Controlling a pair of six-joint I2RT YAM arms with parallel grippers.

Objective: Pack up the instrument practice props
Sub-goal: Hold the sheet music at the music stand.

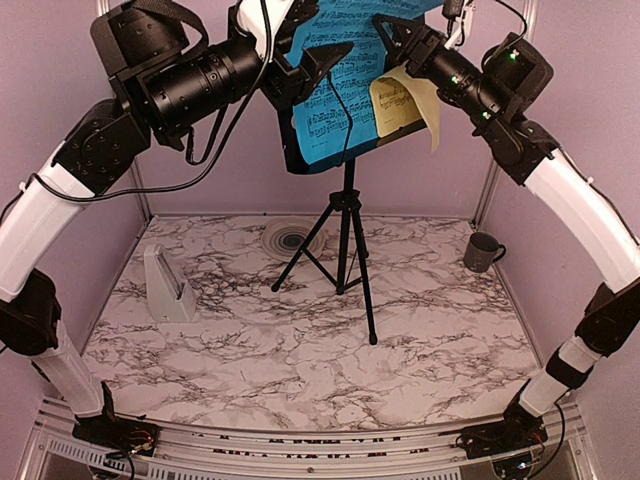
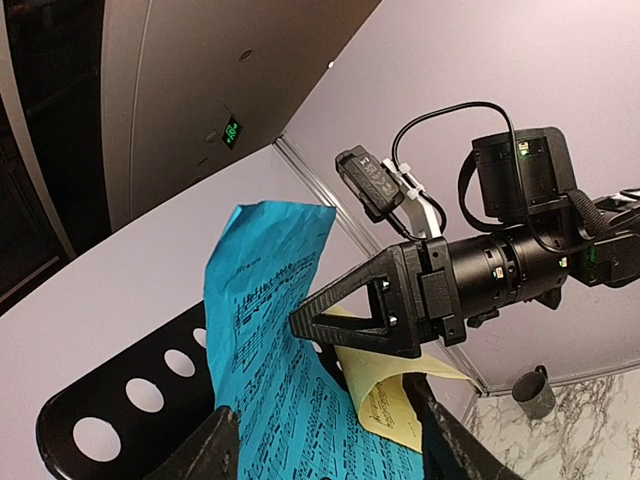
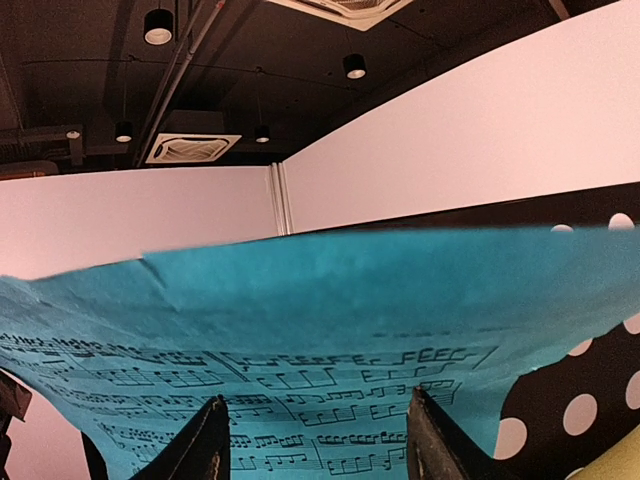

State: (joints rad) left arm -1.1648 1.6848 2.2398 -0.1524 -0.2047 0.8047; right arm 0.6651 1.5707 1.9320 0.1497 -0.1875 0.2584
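Note:
The black hole-punched music stand stands on tripod legs mid-table. A blue sheet-music page leans on its desk, with a curled yellow page beside it. My left gripper is open up against the blue page, its fingers either side of the sheet. My right gripper is open too, pointing at the top of the blue page; the yellow page hangs below its fingers. The white pyramid metronome sits on the table at the left.
A dark mug stands at the back right of the marble table. A round grey disc lies behind the tripod legs. Purple walls close in the back and both sides.

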